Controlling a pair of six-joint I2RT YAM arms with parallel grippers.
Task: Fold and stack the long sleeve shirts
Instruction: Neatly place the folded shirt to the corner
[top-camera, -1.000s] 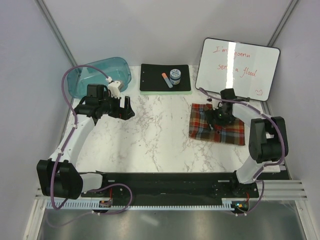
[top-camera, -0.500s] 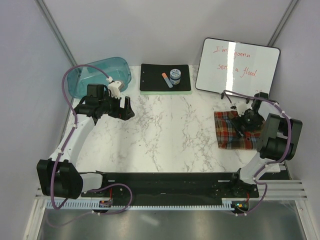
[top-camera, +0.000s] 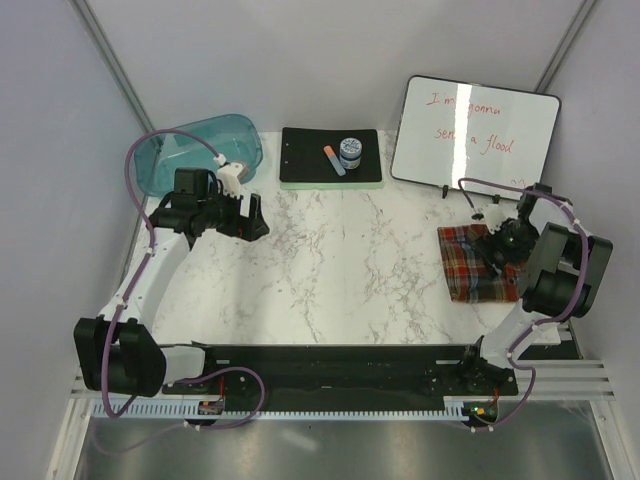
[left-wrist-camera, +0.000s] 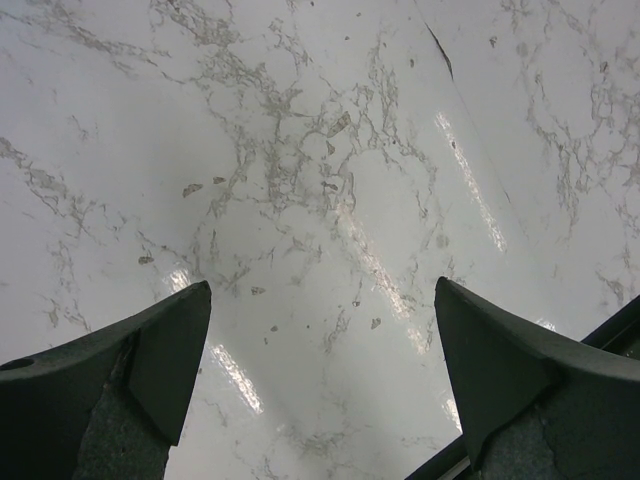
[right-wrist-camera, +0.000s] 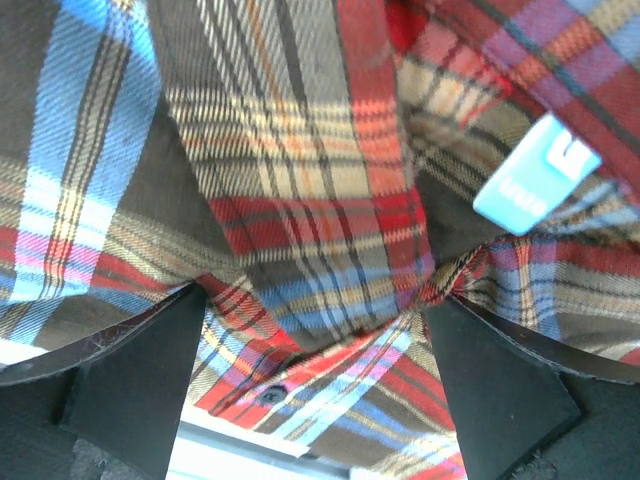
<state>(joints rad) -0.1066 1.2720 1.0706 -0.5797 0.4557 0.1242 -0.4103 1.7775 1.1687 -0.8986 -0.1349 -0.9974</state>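
Overhead view of a white marble-patterned desk (top-camera: 340, 260) with two robot arms mounted at its near edge. A folded plaid shirt (top-camera: 478, 264), checked in red, orange, brown and blue, lies near the right edge of the desk, in front of a whiteboard (top-camera: 475, 125) with red handwriting.

The right pincer (top-camera: 497, 250) is lowered over the shirt's far right part. In its wrist view, the right pincer (right-wrist-camera: 315, 295) has its two dark fingers spread wide. The shirt fabric (right-wrist-camera: 300, 180) fills the frame close beneath them and is not pinched between them. A light blue tag (right-wrist-camera: 535, 170) shows at upper right and a small dark button (right-wrist-camera: 270, 395) near the bottom hem.

The left pincer (top-camera: 255, 218) hangs over the far left of the desk, well apart from the shirt and just in front of a teal plastic tub (top-camera: 195, 150). Its wrist view shows the left pincer (left-wrist-camera: 322, 283) released, fingers wide, with only bare desk surface (left-wrist-camera: 300, 150) under it.

At the back centre lies a black clipboard (top-camera: 305, 160) with a small jar (top-camera: 350, 152) and a tube (top-camera: 333, 160) on it.
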